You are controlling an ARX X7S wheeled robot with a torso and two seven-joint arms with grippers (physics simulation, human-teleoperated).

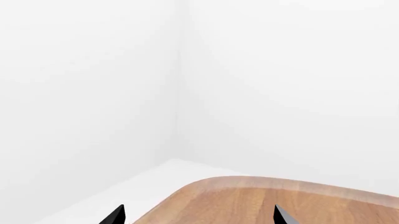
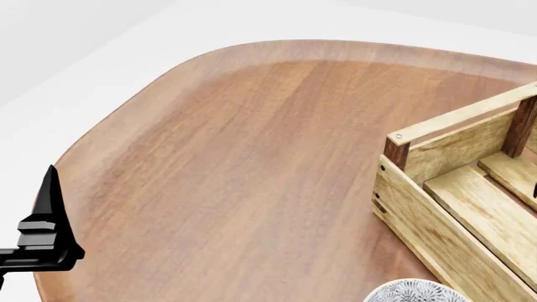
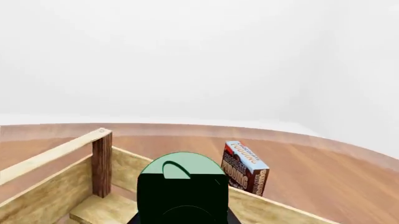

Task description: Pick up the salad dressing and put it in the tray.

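The salad dressing (image 3: 182,186), a small bottle with a round flat green cap and dark green body, fills the jaws of my right gripper (image 3: 182,220) in the right wrist view. Only dark slivers of the fingers show beside it. The bottle hangs over the inside of the tray (image 3: 44,196), a light-wood slatted crate with dark brown corner posts. The tray also shows at the right edge of the head view (image 2: 453,207). My left gripper (image 1: 199,218) is open and empty over the table's far left edge. It also shows in the head view (image 2: 46,229).
A red-and-blue upright box (image 3: 244,168) stands on the wooden table (image 2: 251,157) just beyond the tray's far wall. A white patterned bowl (image 2: 415,292) sits near the tray's front corner. White walls lie behind the table.
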